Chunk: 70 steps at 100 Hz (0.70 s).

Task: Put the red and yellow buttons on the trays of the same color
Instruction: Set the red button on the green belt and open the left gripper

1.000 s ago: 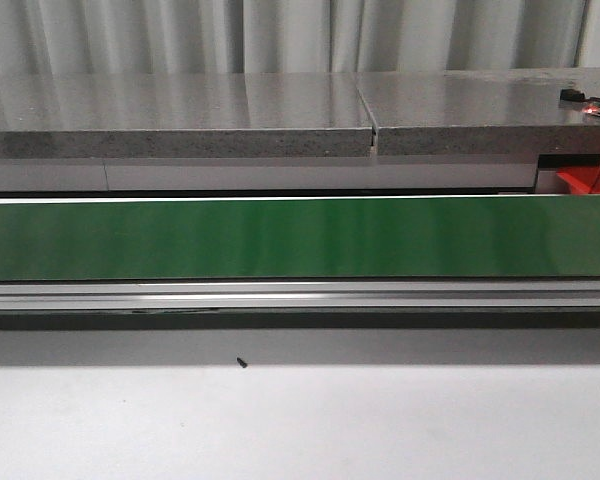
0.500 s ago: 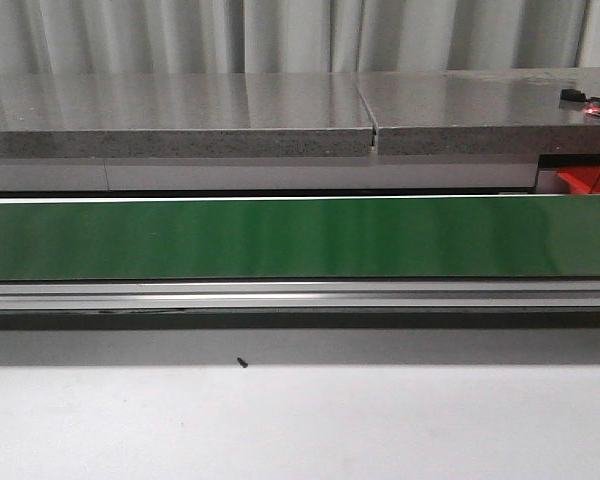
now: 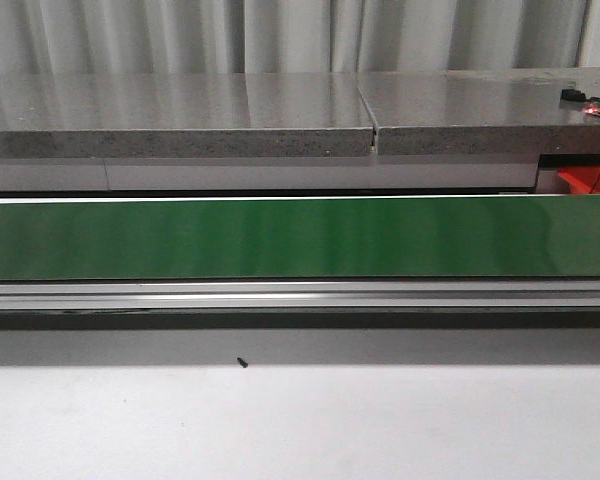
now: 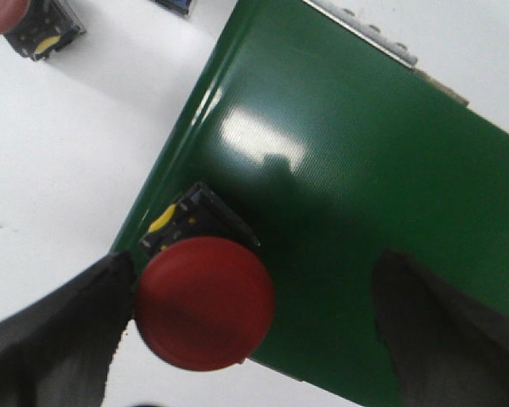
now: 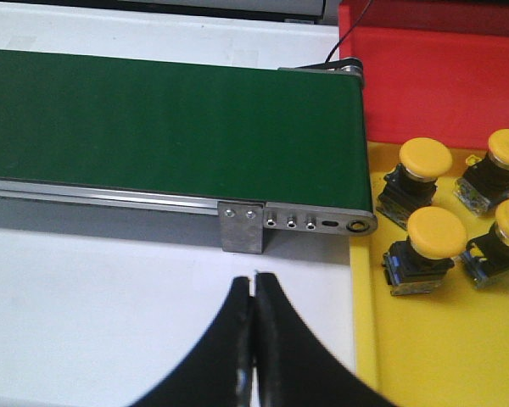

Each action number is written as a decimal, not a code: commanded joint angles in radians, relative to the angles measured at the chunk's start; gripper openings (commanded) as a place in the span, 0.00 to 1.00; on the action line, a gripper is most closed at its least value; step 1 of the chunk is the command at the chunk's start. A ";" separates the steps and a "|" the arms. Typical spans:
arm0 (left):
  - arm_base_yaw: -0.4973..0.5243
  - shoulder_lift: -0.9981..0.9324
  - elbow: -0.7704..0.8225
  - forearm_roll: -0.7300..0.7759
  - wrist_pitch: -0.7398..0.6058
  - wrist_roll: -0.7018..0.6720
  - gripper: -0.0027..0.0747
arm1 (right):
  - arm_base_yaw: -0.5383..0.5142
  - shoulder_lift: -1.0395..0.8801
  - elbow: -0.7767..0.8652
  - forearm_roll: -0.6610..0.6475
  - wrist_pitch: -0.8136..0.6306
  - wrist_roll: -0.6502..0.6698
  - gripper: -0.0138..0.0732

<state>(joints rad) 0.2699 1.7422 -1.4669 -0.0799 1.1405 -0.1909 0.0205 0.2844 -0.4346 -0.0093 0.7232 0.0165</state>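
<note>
Left gripper (image 4: 246, 339): jaws spread wide, holding nothing. Both dark fingers (image 4: 47, 339) stand over the end of the green conveyor belt (image 4: 348, 186).

Red button (image 4: 205, 303): a round red cap on a black base with yellow marks, sitting at the belt's edge between the left fingers. It lies hard against one finger; whether it touches cannot be told. The other finger stands well apart from it.

Second button unit (image 4: 42, 34): a black base with a yellow mark, on the white table (image 4: 68, 153), far from the left gripper and partly cut off by the frame.

Right gripper (image 5: 254, 339): fingertips pressed together, nothing between them, over the white table surface (image 5: 93, 314). The metal end bracket of the conveyor (image 5: 297, 225) lies just ahead of the tips.

Yellow tray (image 5: 441, 356): beside the right gripper, past the belt's end. It holds four yellow buttons (image 5: 435, 233) on black bases, set in a loose cluster.

Red tray (image 5: 441, 85): beyond the yellow tray, farther from the right gripper; its wall and floor show.

Front view: the green belt (image 3: 300, 238) runs across in front of a grey stone counter (image 3: 180, 115); neither gripper appears there.
</note>
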 commanded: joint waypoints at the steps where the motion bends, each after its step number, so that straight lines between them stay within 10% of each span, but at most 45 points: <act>1: -0.004 -0.065 -0.053 -0.021 -0.007 0.002 0.82 | 0.000 0.008 -0.024 -0.003 -0.072 -0.009 0.08; 70: 0.152 -0.063 -0.214 0.124 0.085 0.011 0.81 | 0.000 0.008 -0.024 -0.003 -0.072 -0.009 0.08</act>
<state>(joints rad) 0.3688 1.6943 -1.6492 0.0770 1.2374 -0.1884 0.0205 0.2844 -0.4346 -0.0093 0.7232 0.0165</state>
